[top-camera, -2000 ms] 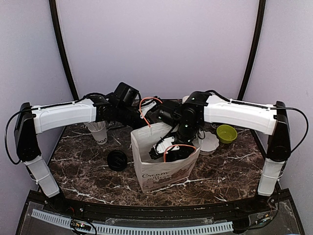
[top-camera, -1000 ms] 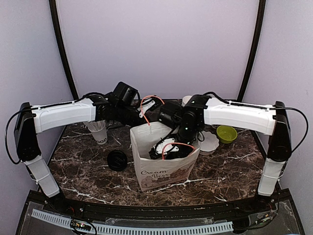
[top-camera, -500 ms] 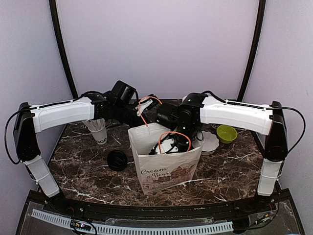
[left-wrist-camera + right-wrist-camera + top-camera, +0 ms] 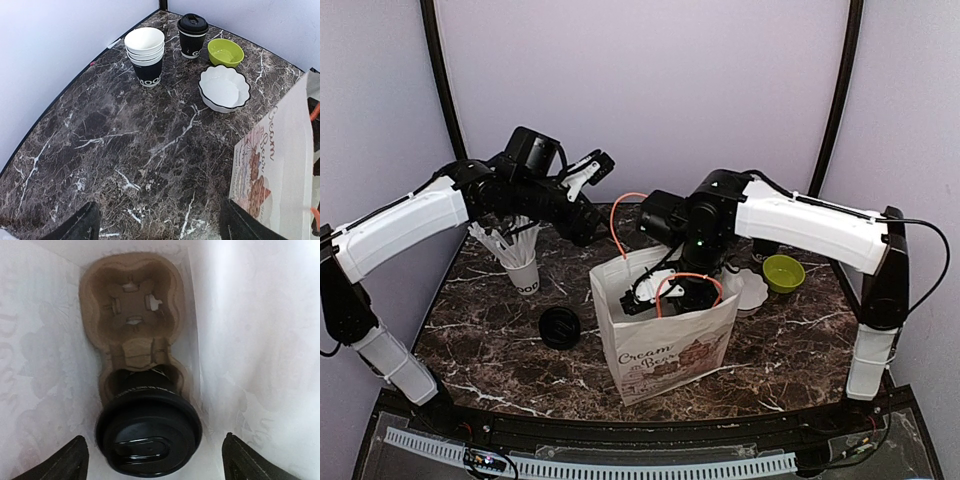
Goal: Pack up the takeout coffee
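A takeout coffee [image 4: 148, 432], a black cup with a black lid, stands in the near slot of a brown cardboard carrier [image 4: 131, 305] inside the white paper bag [image 4: 665, 345]. The carrier's far slot is empty. My right gripper [image 4: 160, 462] is down in the bag [image 4: 665, 292], open, one finger on each side of the lid with a gap. A second lidded black cup [image 4: 192, 36] stands at the table's far edge. My left gripper [image 4: 160, 231] is open and empty, raised above the table left of the bag [image 4: 596, 165].
A stack of lidless black cups [image 4: 146, 56], a green bowl [image 4: 225, 52] and a white scalloped bowl [image 4: 224, 89] sit behind the bag. A white cup of sticks [image 4: 520, 265] and a loose black lid [image 4: 560, 328] are on the left.
My left arm has lifted up and back to the left, away from the bag's rim. My right gripper stays inside the bag. The bag has shifted slightly.
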Tool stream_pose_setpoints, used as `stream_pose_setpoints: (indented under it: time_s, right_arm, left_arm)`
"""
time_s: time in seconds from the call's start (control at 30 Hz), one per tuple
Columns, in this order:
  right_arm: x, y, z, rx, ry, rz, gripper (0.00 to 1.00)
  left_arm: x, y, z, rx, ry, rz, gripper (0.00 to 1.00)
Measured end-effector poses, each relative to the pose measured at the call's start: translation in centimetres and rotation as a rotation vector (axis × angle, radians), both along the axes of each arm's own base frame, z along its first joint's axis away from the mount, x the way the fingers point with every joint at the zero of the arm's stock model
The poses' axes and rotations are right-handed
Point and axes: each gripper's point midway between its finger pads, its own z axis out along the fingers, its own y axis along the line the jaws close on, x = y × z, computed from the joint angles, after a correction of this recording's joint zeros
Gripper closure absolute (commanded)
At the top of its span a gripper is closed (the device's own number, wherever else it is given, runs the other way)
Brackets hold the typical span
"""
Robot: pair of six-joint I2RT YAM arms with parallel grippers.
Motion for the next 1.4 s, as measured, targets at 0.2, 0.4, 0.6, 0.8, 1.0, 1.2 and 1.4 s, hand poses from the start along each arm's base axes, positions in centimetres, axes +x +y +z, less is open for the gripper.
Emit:
stream_pose_setpoints:
  time_s: [0.2,0.4,0.6,0.8,1.0,1.2,1.4]
  right_arm:
    - [0.2,0.6,1.5,0.048,-0.014,0.004,0.04]
    - [0.0,0.6,3.1,0.085,-0.025,0.013,0.05]
    - [0.4,0.9,4.9,0.130,-0.059,0.022,0.05]
    - [0.7,0.9,7.0,0.178,-0.113,0.041,0.05]
    - [1.2,0.7,10.3,0.252,-0.194,0.062,0.06]
    - [3.5,-0.8,14.8,0.326,-0.340,0.038,0.06]
    - [9.5,-4.6,19.7,0.401,-0.529,-0.113,0.05]
  left_arm:
    - [-2.6,1.6,2.4,-0.012,0.023,-0.021,0.14]
    - [-6.2,2.1,5.4,-0.081,0.054,-0.109,0.14]
    - [-7.4,-0.2,5.8,-0.162,0.150,-0.215,0.16]
    - [-6.6,-3.2,4.2,-0.223,0.255,-0.272,0.22]
    - [-4.8,-5.6,5.1,-0.273,0.269,-0.300,0.76]
    - [-3.8,-7.4,6.5,-0.306,0.250,-0.352,1.00]
    - [-3.0,-7.7,8.3,-0.309,0.193,-0.359,1.00]
